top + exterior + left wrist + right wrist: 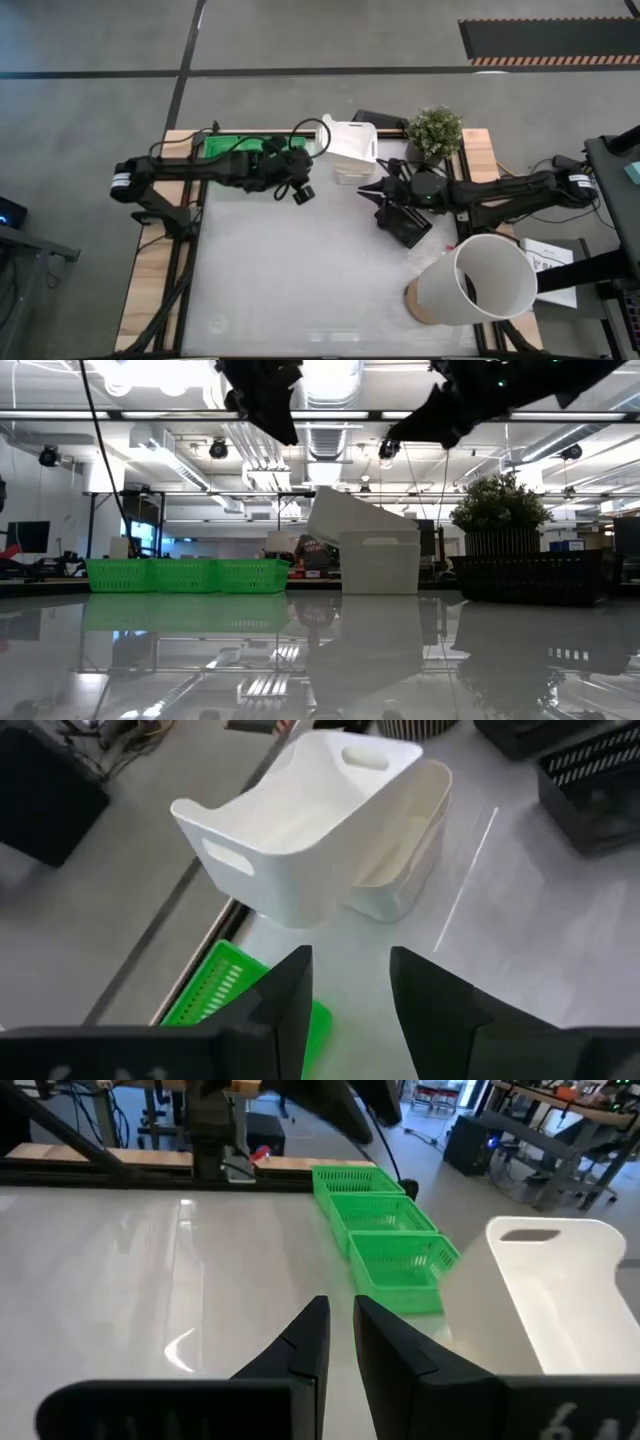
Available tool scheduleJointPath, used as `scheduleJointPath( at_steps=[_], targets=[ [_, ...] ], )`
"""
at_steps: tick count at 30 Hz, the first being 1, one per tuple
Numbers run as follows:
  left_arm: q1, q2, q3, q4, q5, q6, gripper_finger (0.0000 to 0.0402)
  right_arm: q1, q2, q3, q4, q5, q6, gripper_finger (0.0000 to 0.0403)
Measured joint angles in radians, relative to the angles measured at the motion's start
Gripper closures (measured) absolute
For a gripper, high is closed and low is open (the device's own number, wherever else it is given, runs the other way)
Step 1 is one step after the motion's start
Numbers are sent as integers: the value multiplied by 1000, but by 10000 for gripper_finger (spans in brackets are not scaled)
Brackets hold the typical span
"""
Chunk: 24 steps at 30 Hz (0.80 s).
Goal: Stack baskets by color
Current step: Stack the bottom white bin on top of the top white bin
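The tilted white basket [300,815] sits cocked in the mouth of the second white basket [405,850] at the table's far edge, one end propped up, not seated flat. So the white stack is the step in hand, and by my reading it isn't finished: the next move calls for pressing or re-gripping that raised end so it drops level inside. The left gripper [345,1010] hovers above and just short of the pair, fingers apart with nothing between them, arm reaching across from the left over the green baskets [235,145], which lie along the far-left edge. The right gripper [340,1340] hangs over mid-table, fingers nearly together and empty, with the black baskets [530,575] behind it near the potted plant [435,130].
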Motion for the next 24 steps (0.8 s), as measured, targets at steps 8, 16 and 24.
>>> scheduleJointPath(
  at_steps=[8,16,24],
  targets=[
    [-55,-176,-276,281,34,51,281,-2,160,135,-11,111,17,360],
    [-83,-356,-589,602,39,54,281,-29,256,367,-233,225,104,360],
    [-83,-479,-715,650,39,69,281,-100,362,641,-573,224,273,360]
  ],
)
